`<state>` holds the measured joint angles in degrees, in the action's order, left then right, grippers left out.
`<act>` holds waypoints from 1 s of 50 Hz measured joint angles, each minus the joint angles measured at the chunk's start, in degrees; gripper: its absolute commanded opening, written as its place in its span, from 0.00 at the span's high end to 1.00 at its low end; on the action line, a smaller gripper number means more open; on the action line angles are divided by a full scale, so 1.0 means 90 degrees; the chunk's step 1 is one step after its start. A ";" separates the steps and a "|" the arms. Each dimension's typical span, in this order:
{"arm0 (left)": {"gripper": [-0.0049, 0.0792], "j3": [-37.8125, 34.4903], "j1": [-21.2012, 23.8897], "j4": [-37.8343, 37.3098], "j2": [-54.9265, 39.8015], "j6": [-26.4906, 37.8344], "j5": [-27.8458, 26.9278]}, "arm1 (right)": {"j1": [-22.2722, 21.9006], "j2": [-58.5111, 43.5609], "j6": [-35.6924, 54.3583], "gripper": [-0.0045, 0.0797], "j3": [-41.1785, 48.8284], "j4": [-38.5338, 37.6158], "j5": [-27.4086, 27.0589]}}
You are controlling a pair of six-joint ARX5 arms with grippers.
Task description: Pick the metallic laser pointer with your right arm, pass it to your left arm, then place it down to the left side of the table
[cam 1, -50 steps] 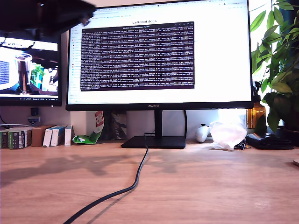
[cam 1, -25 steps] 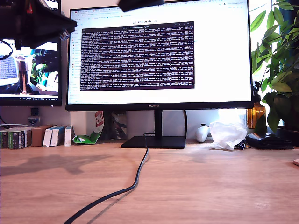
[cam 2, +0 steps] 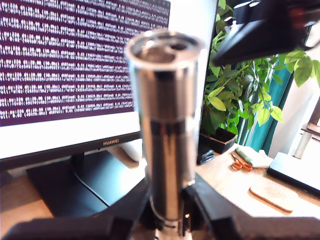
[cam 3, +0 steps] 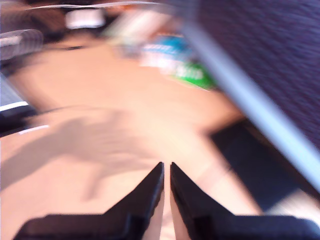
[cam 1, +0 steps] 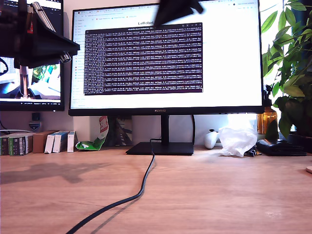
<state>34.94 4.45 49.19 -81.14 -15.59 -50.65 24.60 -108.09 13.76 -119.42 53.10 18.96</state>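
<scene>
The metallic laser pointer (cam 2: pixel 167 125) is a shiny silver cylinder standing upright between the black jaws of my first gripper (cam 2: pixel 167 212), which is shut on its lower end. In the exterior view this gripper (cam 1: pixel 46 46) hangs high at the exterior view's left, with the pointer (cam 1: pixel 45 18) as a slanted silver bar through it. My second gripper (cam 3: pixel 166 167) is shut with nothing between its tips, and its view is motion-blurred. It shows as a dark wedge (cam 1: pixel 175 9) at the exterior view's top centre, apart from the pointer. The table (cam 1: pixel 219 195) lies far below both.
A large monitor (cam 1: pixel 165 58) on a black stand fills the back, with a black cable (cam 1: pixel 141 187) trailing across the desk. A second screen (cam 1: pixel 29 83), small boxes (cam 1: pixel 36 142), a white crumpled bag (cam 1: pixel 237 140) and a plant (cam 1: pixel 290 63) line the rear. Scissors (cam 2: pixel 241 162) lie nearby.
The first arm has come lower at the exterior view's left, carrying the pointer. The second arm has entered from the top edge and moved down and rightwards.
</scene>
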 measured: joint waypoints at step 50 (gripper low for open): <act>0.97 0.0000 -0.0017 -0.0396 0.0002 0.0306 0.0177 | -0.1654 0.1528 -0.0525 0.96 0.1610 -0.0685 -0.1413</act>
<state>34.94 4.29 45.63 -81.12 -12.84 -49.06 9.72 -94.35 9.04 -104.92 46.94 6.24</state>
